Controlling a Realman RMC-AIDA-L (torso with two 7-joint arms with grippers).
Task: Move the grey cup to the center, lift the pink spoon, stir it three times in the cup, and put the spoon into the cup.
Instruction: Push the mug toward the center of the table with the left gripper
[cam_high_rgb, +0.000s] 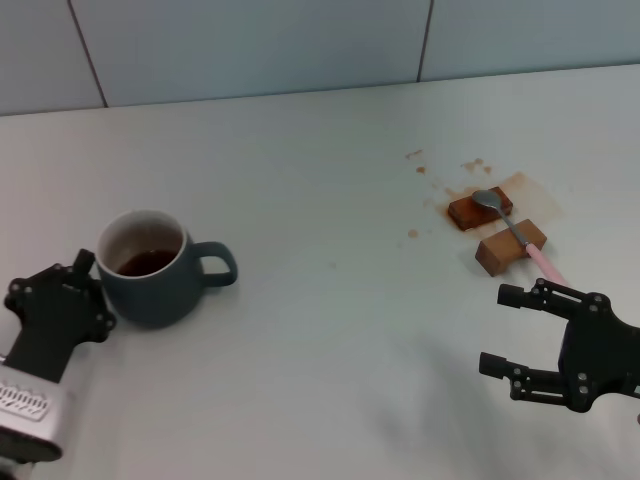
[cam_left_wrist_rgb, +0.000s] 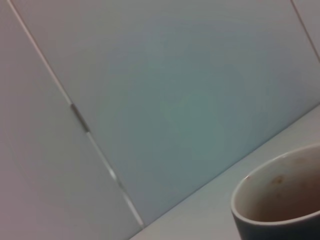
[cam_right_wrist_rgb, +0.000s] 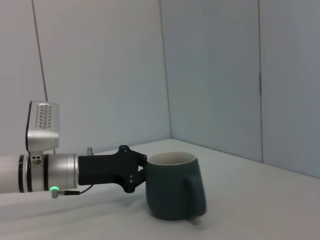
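Observation:
The grey cup (cam_high_rgb: 150, 270) stands on the table's left side with dark liquid inside and its handle pointing right. It also shows in the left wrist view (cam_left_wrist_rgb: 280, 200) and the right wrist view (cam_right_wrist_rgb: 172, 187). My left gripper (cam_high_rgb: 97, 292) is shut, its closed fingers against the cup's left wall; it also shows in the right wrist view (cam_right_wrist_rgb: 137, 174). The pink spoon (cam_high_rgb: 520, 238) lies at the right, its metal bowl on one brown block and its neck over a second. My right gripper (cam_high_rgb: 500, 330) is open and empty, just in front of the spoon's pink handle end.
Two brown wooden blocks (cam_high_rgb: 478, 210) (cam_high_rgb: 508, 248) carry the spoon. Brown spill marks (cam_high_rgb: 440, 185) dot the table around them. A tiled wall (cam_high_rgb: 300, 40) runs along the table's far edge.

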